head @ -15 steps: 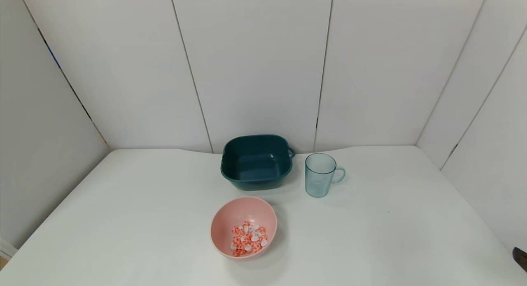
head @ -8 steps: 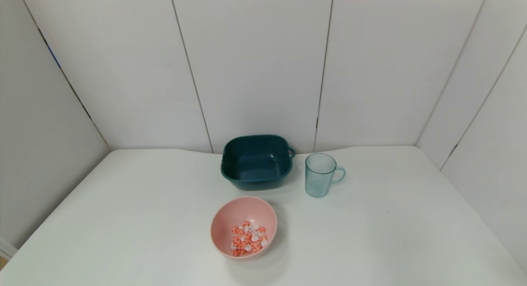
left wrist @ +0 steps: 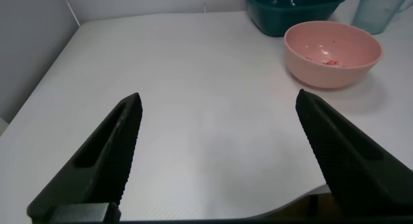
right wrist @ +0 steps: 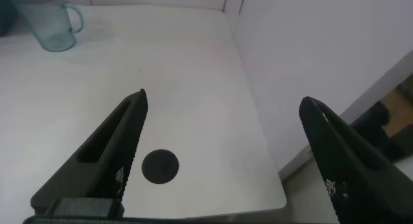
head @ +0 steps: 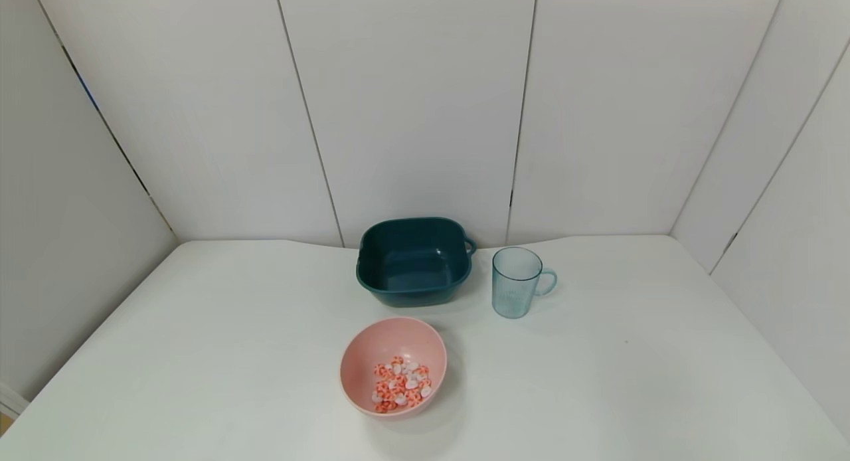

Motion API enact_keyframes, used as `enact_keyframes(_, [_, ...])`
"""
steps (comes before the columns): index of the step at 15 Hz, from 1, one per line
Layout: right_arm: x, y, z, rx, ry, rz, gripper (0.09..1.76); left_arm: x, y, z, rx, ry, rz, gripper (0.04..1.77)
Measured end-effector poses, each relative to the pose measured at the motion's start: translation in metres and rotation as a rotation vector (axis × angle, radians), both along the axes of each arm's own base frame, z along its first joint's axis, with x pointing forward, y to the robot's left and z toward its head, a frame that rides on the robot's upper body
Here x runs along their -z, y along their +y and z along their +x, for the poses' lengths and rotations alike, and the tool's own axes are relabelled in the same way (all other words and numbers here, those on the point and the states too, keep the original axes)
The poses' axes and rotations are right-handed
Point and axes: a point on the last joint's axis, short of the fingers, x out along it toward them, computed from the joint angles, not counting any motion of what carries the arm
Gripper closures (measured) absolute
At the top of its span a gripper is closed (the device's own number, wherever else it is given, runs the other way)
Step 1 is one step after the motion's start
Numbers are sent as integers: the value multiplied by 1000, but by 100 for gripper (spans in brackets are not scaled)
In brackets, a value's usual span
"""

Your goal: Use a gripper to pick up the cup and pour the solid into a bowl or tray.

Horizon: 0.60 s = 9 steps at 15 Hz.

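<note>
The light-blue cup point(head: 514, 281) stands upright and looks empty on the white table, right of the teal tub; it also shows in the right wrist view point(right wrist: 50, 25). The pale-pink bowl point(head: 358, 361) sits in front of the tub and holds the orange-red and white solid point(head: 400, 383). In the left wrist view the bowl point(left wrist: 333, 53) is far ahead. My left gripper point(left wrist: 218, 104) is open and empty over the table's near left edge. My right gripper point(right wrist: 222, 101) is open and empty over the table's near right corner. Neither gripper shows in the head view.
A dark teal squarish tub point(head: 415, 260) stands at the back by the wall, empty. A round black hole point(right wrist: 159, 166) is in the table near the right front corner. White wall panels enclose the table on three sides.
A dark tip of the right arm at the head view's lower right edge one second ago has left the view. The cup, bowl and tub have not moved.
</note>
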Motion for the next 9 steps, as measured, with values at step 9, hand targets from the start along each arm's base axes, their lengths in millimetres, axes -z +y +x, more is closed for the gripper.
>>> enact_keyframes(9, [40,1,-10,-46,-81,2,14,0,0,0,0,0,0,9])
